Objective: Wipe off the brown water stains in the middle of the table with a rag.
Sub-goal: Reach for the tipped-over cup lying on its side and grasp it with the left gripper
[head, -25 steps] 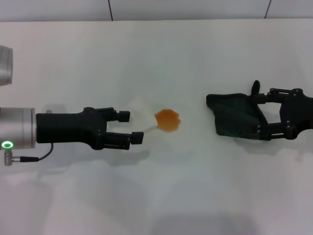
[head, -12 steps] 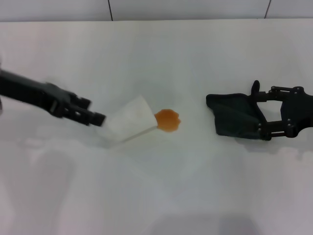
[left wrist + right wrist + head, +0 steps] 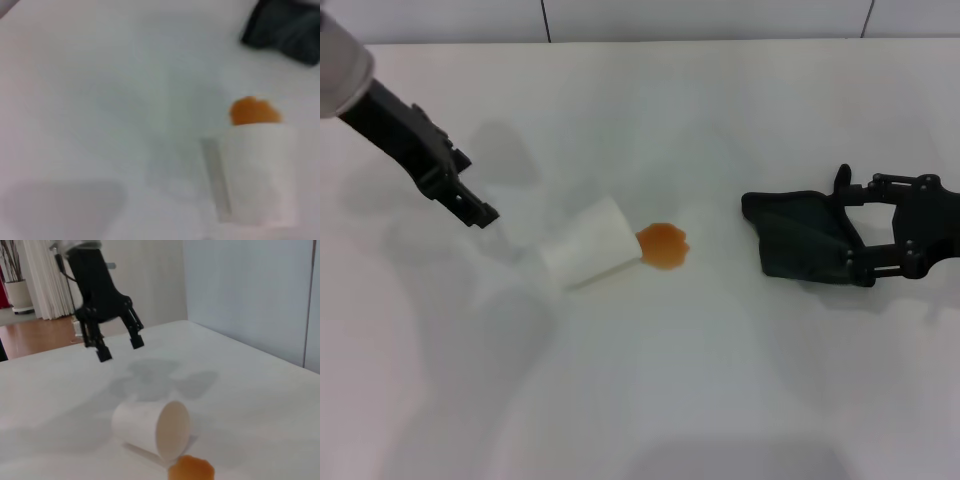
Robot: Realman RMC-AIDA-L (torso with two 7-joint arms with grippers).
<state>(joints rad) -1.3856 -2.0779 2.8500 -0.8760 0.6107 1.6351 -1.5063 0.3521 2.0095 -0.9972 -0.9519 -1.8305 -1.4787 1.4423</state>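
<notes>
One rag point(image 3: 798, 240) lies lengthwise toward the brown water stains point(image 3: 664, 245).

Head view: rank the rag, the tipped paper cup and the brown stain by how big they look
Largest to smallest, all lying on the table:
1. the rag, under the right claw
2. the paper cup, somewhat smaller
3. the brown stain, clearly smallest

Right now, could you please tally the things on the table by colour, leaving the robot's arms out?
White: 1, the tipped paper cup.
Orange-brown: 1, the brown water stains.
Dark green-black: 1, the rag.
Total: 3.
</notes>
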